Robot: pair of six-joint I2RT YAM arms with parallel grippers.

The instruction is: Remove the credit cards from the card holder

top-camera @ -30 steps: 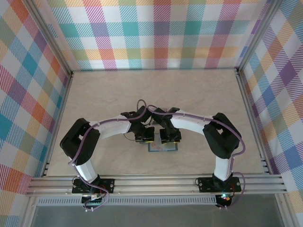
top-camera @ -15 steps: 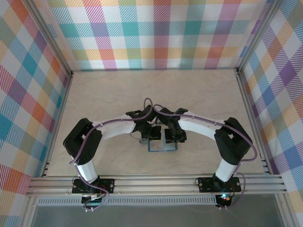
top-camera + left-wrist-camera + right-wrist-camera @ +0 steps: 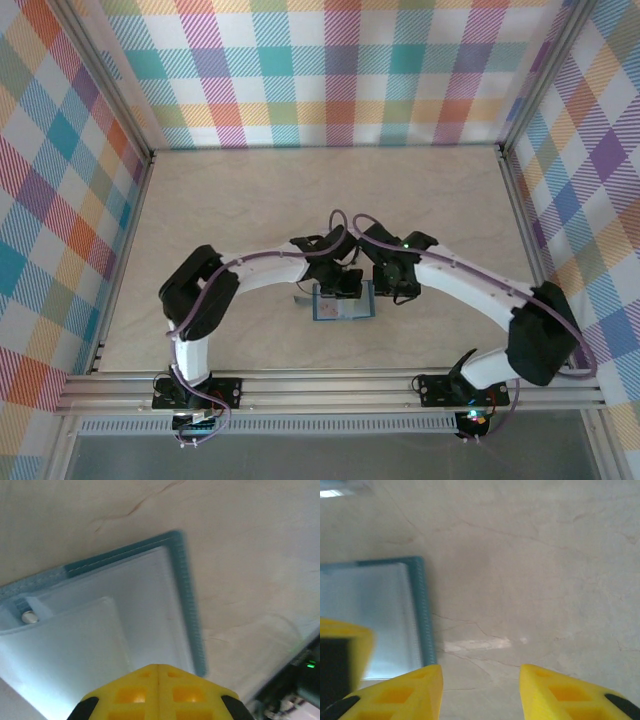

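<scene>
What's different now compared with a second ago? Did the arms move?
Both arms swung rightward: the left gripper, shut, is now over the open card holder; the right gripper, open, has moved off it to bare table beside it. The card holder stayed put.

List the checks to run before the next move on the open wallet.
1. Wallet lying open, inside up, on the table: ok.
2. Left gripper shut above the wallet's inner face: ok.
3. Left gripper pressing the wallet down: cannot tell.
4. Right gripper open: ok.
5. Right gripper over the wallet: not ok, its gap sits over bare table beside the wallet's edge.
6. Card edge exposed to grab: cannot tell.
</scene>
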